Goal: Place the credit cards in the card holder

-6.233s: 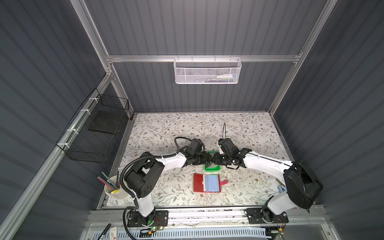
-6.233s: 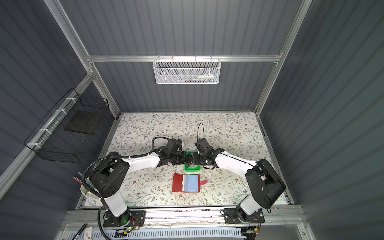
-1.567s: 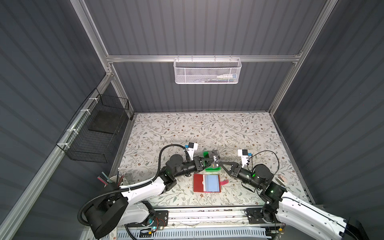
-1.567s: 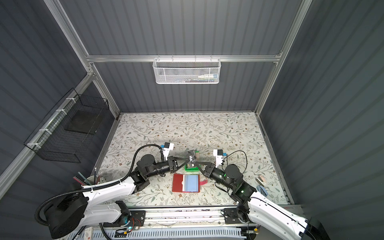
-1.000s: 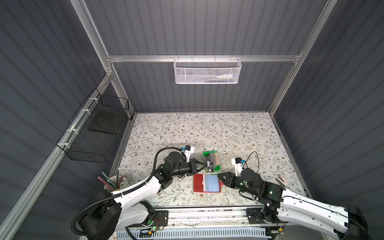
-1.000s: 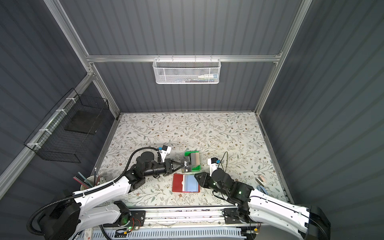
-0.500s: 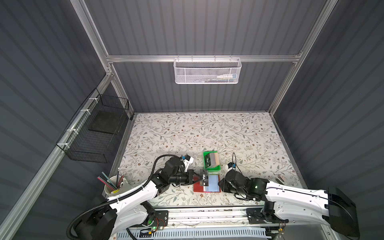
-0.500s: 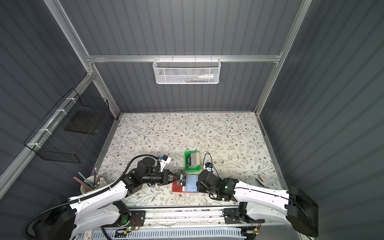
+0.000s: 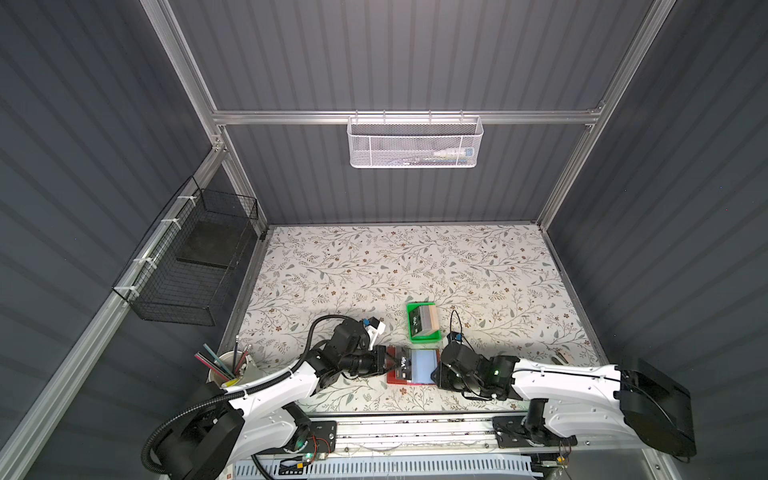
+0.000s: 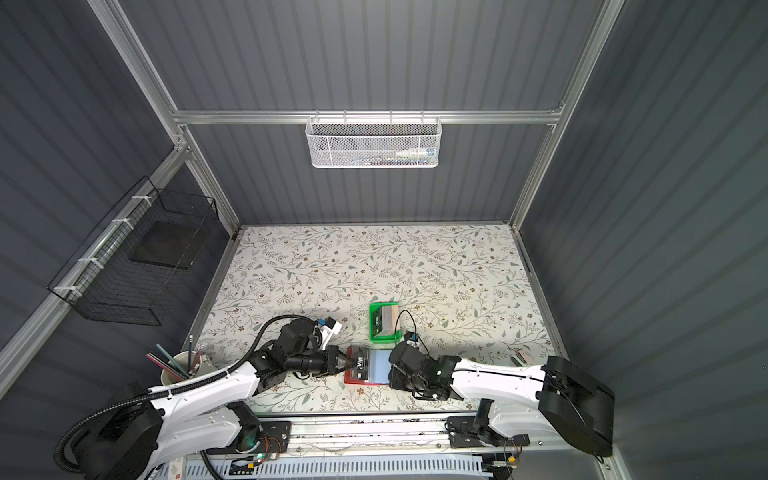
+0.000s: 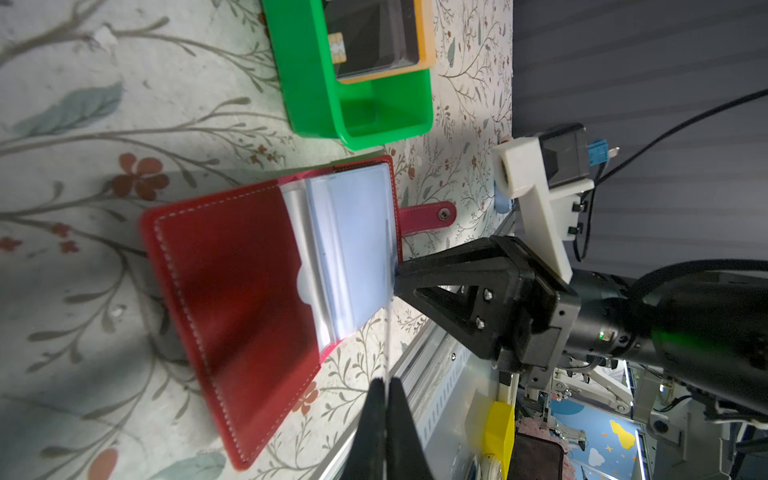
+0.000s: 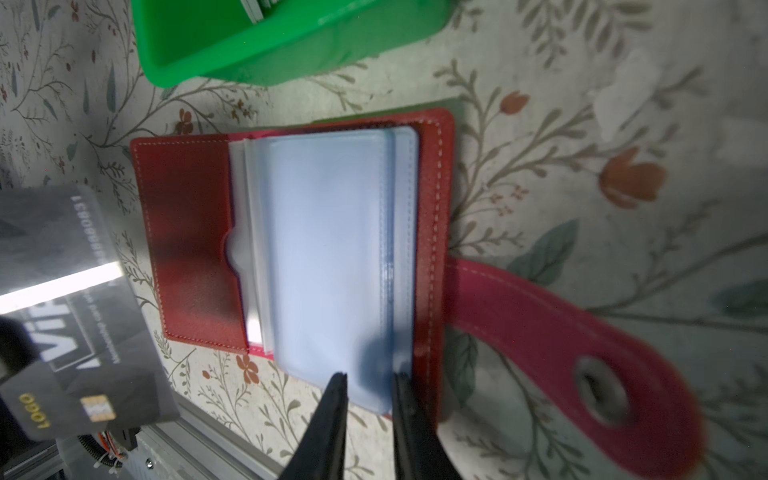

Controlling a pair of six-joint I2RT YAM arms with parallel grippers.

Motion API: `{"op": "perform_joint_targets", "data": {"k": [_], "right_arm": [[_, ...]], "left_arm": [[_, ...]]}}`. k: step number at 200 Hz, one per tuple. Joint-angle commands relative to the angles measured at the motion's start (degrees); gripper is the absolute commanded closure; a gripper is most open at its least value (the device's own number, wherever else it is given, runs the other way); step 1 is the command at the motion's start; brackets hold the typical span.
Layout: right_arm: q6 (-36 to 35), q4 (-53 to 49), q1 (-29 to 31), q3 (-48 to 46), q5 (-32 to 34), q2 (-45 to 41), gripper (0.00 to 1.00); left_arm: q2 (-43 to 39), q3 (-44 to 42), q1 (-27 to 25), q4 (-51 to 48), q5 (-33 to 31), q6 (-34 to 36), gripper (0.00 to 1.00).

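The red card holder lies open near the table's front edge, clear sleeves up and snap tab spread out flat. My left gripper is shut on a black "Vip" credit card, held over the holder's left half and seen edge-on in the left wrist view. My right gripper stands narrowly open, its tips at the sleeves' right edge. More credit cards stand in a green tray.
The green tray sits just behind the holder. A cup of pencils stands at the front left. The metal front rail runs right below the holder. A black wire basket hangs on the left wall.
Both grippers came forward to the holder. The left carried the black card from beside the green tray to over the holder's left half. The right narrowed slightly at the sleeves' edge.
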Motion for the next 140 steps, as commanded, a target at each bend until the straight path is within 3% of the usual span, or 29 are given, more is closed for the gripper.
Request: {"op": "perform_joint_targets", "data": {"k": [1,97,140], "right_arm": [[0.81,1.22,-0.64,-0.48,-0.68,1.29,0.77],[1.28,-8.13,-1.16,0.35,6.2,-3.83,0.79],[0.06,-6.83,-1.92,0.19,4.46,-3.24,0.79]], "left_arm": [[0.82,-0.66,0.27,-0.75,-1.8,0.68,1.0],[5.8,-3.66,0.22,10.9,-0.79,-5.62,1.0],[7.85,-2.96,0.23,12.49,-0.07,-5.84,1.0]]}}
